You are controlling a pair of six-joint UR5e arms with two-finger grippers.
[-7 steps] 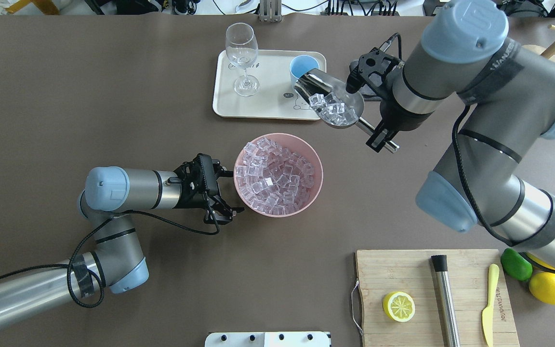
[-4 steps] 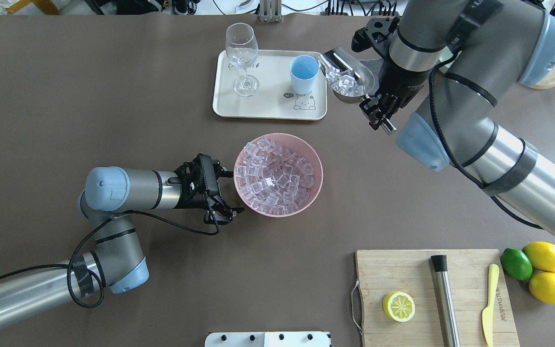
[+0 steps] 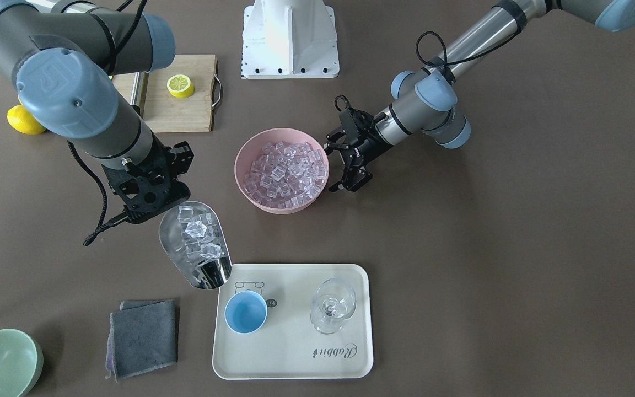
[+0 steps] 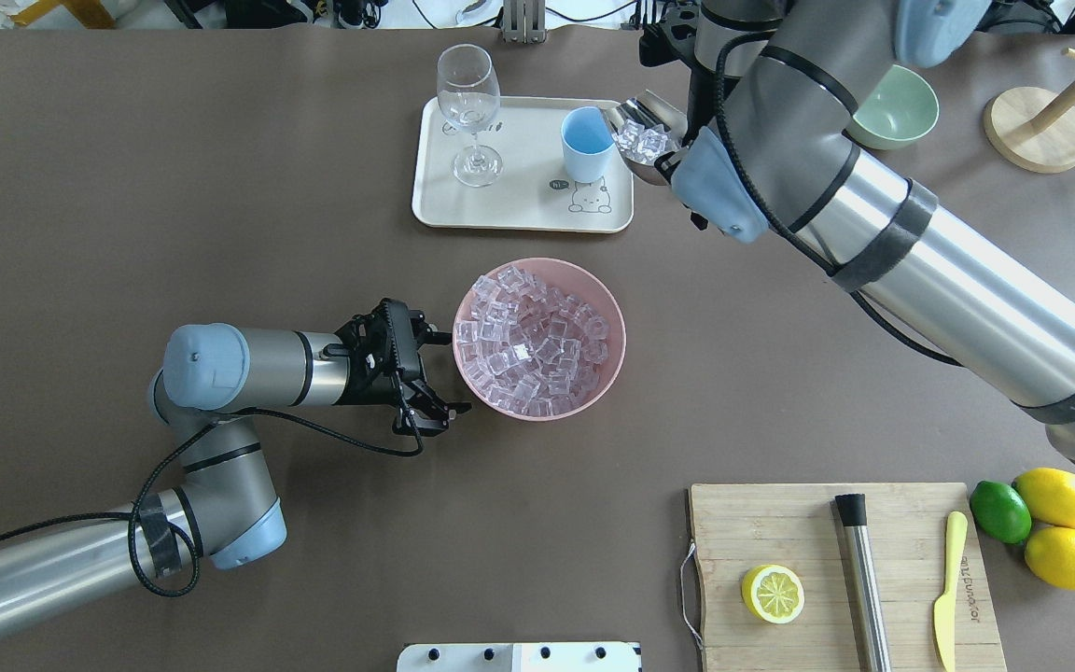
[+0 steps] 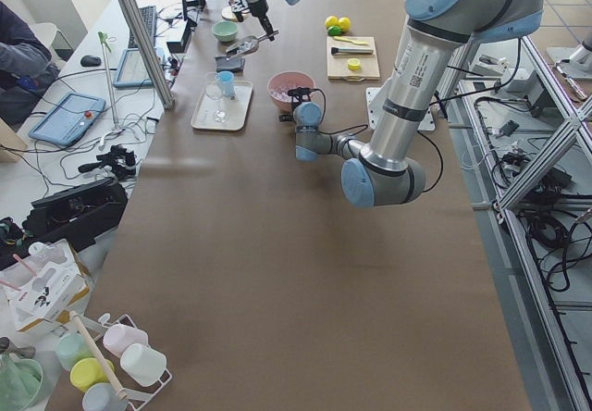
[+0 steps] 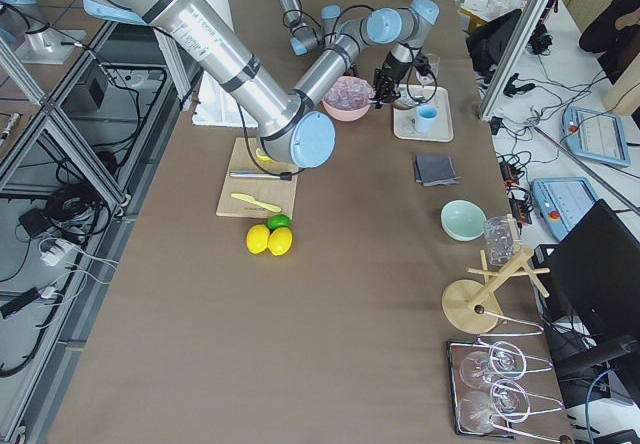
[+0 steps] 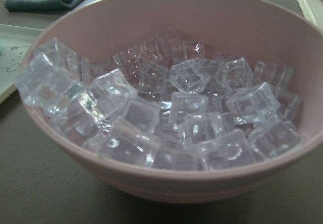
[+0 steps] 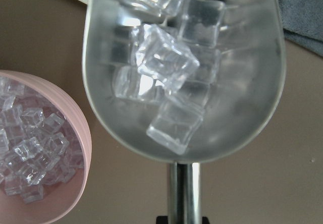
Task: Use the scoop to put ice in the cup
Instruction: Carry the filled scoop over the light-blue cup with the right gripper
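My right gripper (image 3: 155, 205) is shut on the handle of the steel scoop (image 3: 193, 248), which holds several ice cubes (image 8: 166, 57). The scoop (image 4: 645, 140) hangs level over the tray's corner, its mouth pointing at the light-blue cup (image 4: 586, 140), just short of it. The cup (image 3: 246, 312) stands empty on the tray. A pink bowl (image 4: 617, 336) full of ice (image 4: 533, 341) sits mid-table. My left gripper (image 4: 439, 369) is open and empty beside the bowl's rim, seen too in the front view (image 3: 339, 167).
The cream tray (image 4: 519, 210) also carries a clear wine glass (image 4: 468, 112). A grey cloth (image 3: 142, 336) and a pale green bowl (image 3: 0, 364) lie beyond the scoop. A cutting board (image 4: 780, 523) with half a lemon, steel rod and yellow knife is near right.
My right arm has shifted the loaded scoop a little and turned it at the tray's right end, beside the cup. The left arm has not moved.
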